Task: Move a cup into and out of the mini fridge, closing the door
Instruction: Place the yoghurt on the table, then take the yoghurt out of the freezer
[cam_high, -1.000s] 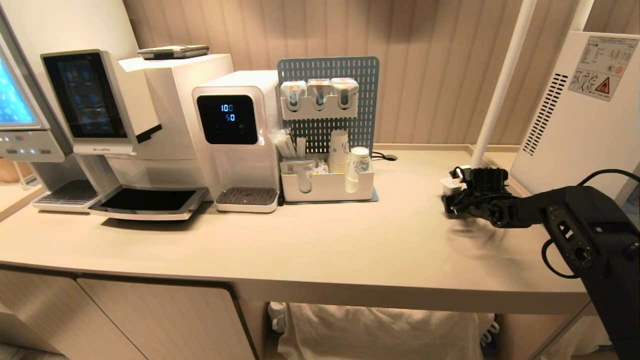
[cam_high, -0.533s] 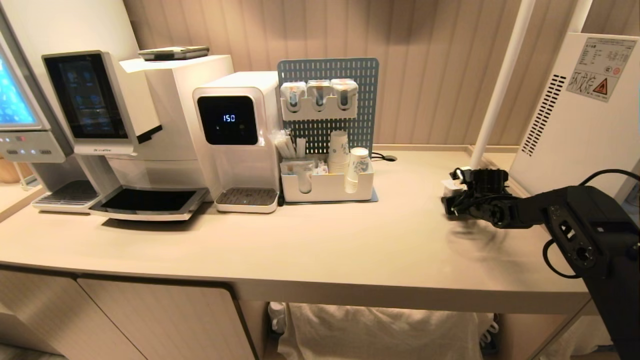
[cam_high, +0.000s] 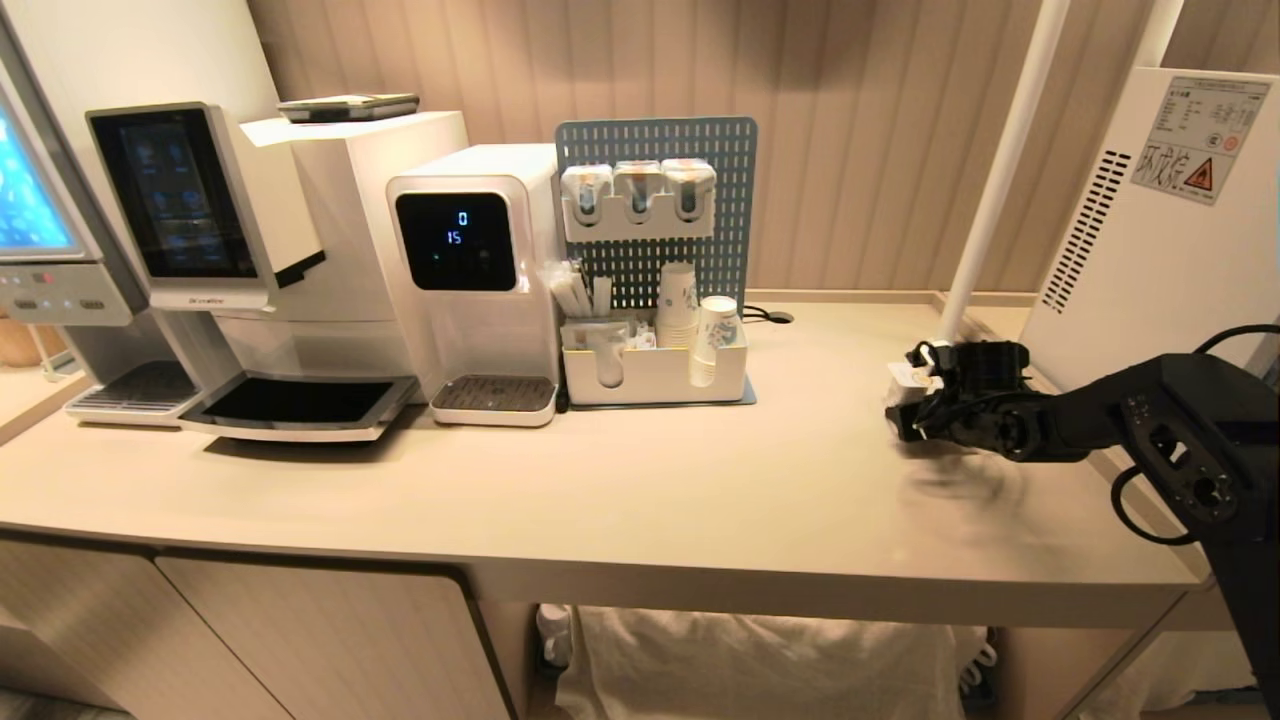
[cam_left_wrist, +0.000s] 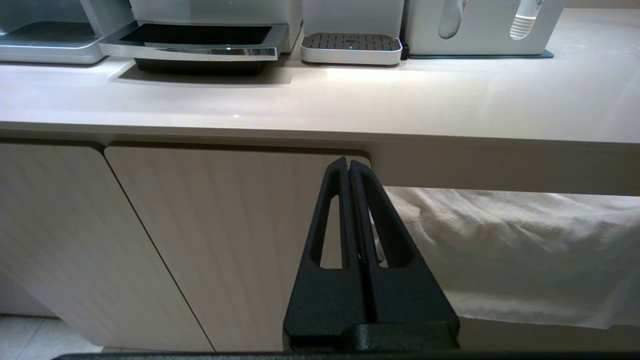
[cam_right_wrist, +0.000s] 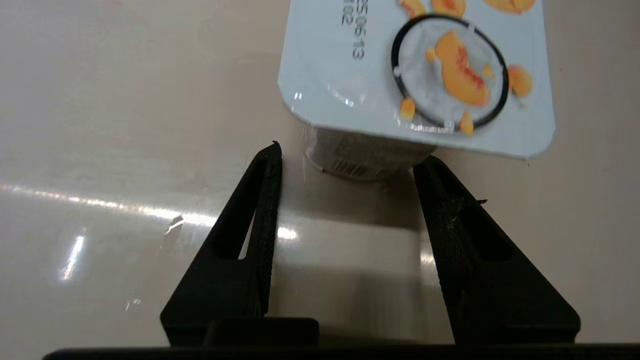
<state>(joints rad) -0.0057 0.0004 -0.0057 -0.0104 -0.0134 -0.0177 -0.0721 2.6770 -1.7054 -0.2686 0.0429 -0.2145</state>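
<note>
Half-open right gripper (cam_right_wrist: 347, 160) flanks yogurt cup (cam_right_wrist: 417, 75), ungrasped.

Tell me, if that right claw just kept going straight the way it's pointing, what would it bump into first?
Most likely the yogurt cup with the peach lid, standing on the counter. The right gripper is open, its fingers reaching either side of the cup, so going on would probably bring the cup between them.
</note>
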